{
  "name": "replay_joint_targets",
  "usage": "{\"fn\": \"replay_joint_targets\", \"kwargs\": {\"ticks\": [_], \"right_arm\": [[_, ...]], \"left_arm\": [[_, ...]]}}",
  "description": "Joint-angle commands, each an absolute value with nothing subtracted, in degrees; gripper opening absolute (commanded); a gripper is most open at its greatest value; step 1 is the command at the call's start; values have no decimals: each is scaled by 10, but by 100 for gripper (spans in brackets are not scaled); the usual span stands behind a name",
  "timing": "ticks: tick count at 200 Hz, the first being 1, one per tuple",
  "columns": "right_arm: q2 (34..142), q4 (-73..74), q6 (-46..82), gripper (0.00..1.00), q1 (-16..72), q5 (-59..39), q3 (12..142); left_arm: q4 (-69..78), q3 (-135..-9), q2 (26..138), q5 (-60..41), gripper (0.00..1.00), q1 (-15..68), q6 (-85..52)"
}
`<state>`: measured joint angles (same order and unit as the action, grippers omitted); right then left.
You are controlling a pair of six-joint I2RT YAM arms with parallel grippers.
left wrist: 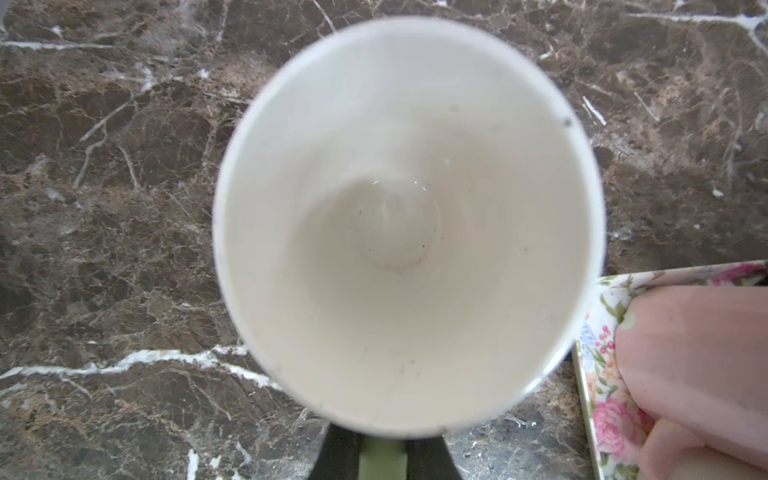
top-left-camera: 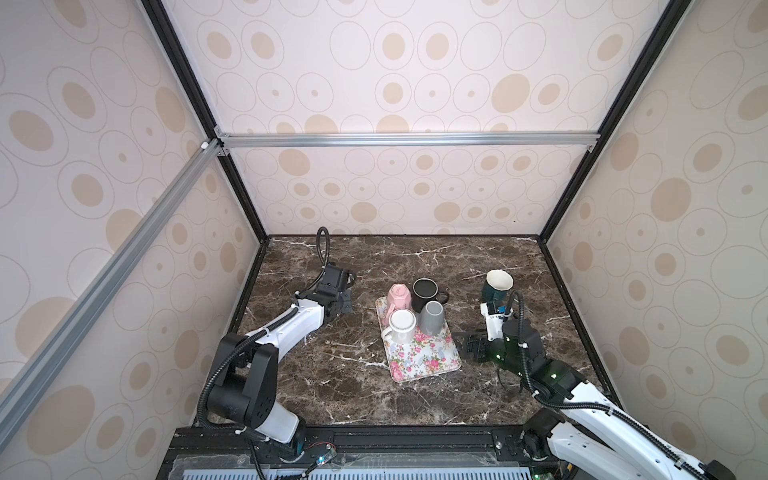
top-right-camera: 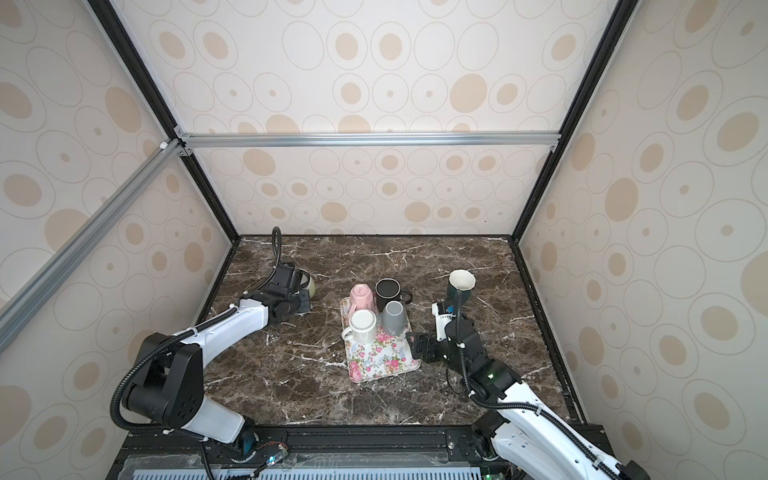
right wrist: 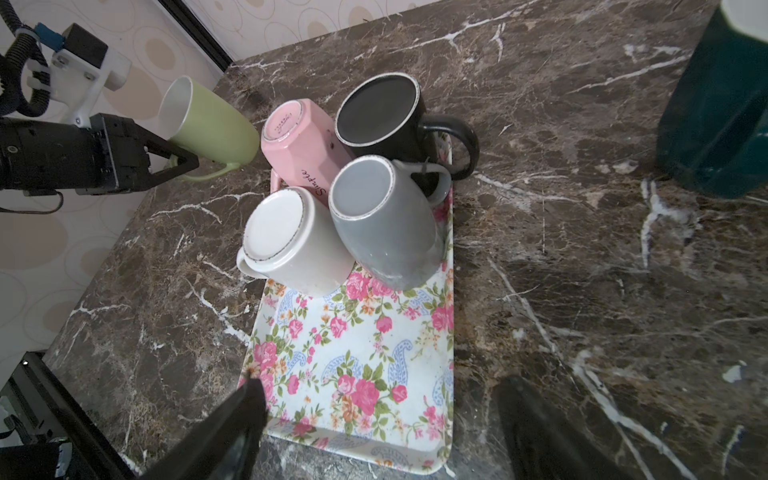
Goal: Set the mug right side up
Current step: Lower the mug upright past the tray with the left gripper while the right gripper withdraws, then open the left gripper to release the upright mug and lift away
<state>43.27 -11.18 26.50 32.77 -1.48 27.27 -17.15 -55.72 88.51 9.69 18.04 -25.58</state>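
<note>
Gripping green mug (right wrist: 212, 124) handle w/ L fingers (right wrist: 189, 163) (mug tilted, near tray (right wrist: 353, 353)).

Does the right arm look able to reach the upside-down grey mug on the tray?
Probably yes: the right gripper is open and empty beside the tray, with only bare tray between it and the grey mug, though the white mug stands close.

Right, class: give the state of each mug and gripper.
Light green ceramic mug: tilted, handle in shut left gripper.
Pink faceted mug: upside down.
White ceramic mug: upside down.
Grey ceramic mug: upside down.
Black ceramic mug: upside down.
Dark teal mug: upright.
Right gripper: open, empty.
</note>
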Motion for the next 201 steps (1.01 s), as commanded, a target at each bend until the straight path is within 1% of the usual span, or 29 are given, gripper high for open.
{"fn": "replay_joint_targets", "kwargs": {"ticks": [1,136,142,152,158,180,192,201], "right_arm": [[441,-113,264,90,330,-11,274],[459,-110,265,90,331,-7,275],[460,-110,265,90,330,-6,275],[463,-109,265,90,331,-6,276],[464,-110,265,90,330,-6,278],[470,-110,265,90,331,-7,279],[472,-109,266,90,331,-9,279],[474,-108,266,90,331,-10,279]], "left_arm": [[-163,-597,890,100,0,174,-240],[-171,-612,945,76,0,172,-243],[-172,-613,945,76,9,172,-243],[-175,-615,946,78,33,173,-243],[-176,-616,945,80,43,173,-245],[-178,-619,940,81,66,173,-246],[-177,-619,935,79,74,172,-245],[-176,-620,930,76,77,172,-244]]}}
